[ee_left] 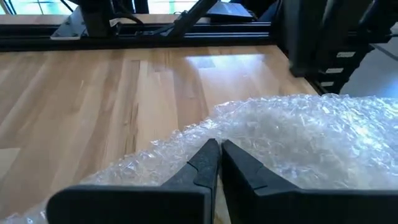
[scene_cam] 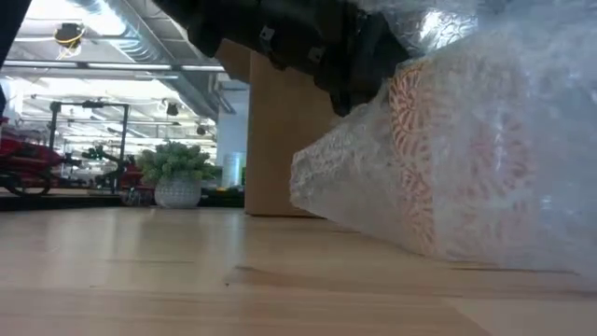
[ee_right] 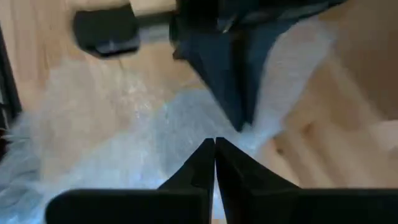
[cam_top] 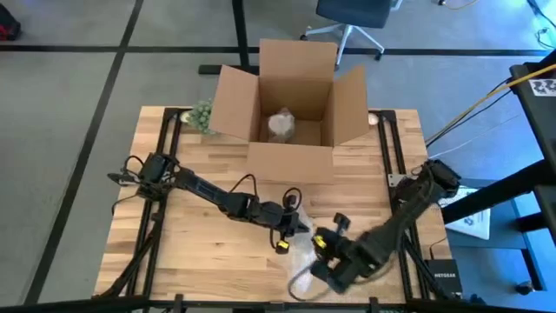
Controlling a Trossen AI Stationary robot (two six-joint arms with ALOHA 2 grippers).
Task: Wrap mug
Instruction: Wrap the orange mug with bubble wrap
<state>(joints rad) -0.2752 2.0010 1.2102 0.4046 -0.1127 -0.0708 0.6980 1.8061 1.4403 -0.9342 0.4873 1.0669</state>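
Mug with the orange-red pattern (scene_cam: 438,159), swathed in clear bubble wrap (cam_top: 304,254) at the table's near edge, is flanked by both grippers, left gripper (ee_left: 216,149) and right gripper (ee_right: 214,144) each pinched shut on the wrap.

Left arm runs from its base at the desk's left side, low and stretched out toward the near centre. Left gripper (cam_top: 294,228) sits at near centre, jaws pressed together on a fold of bubble wrap (ee_left: 298,137). Right arm reaches from its base at the right edge, bent down toward the near centre. Right gripper (cam_top: 323,246) is just right of the left one, nearly touching it, jaws pinched together over the same wrap.
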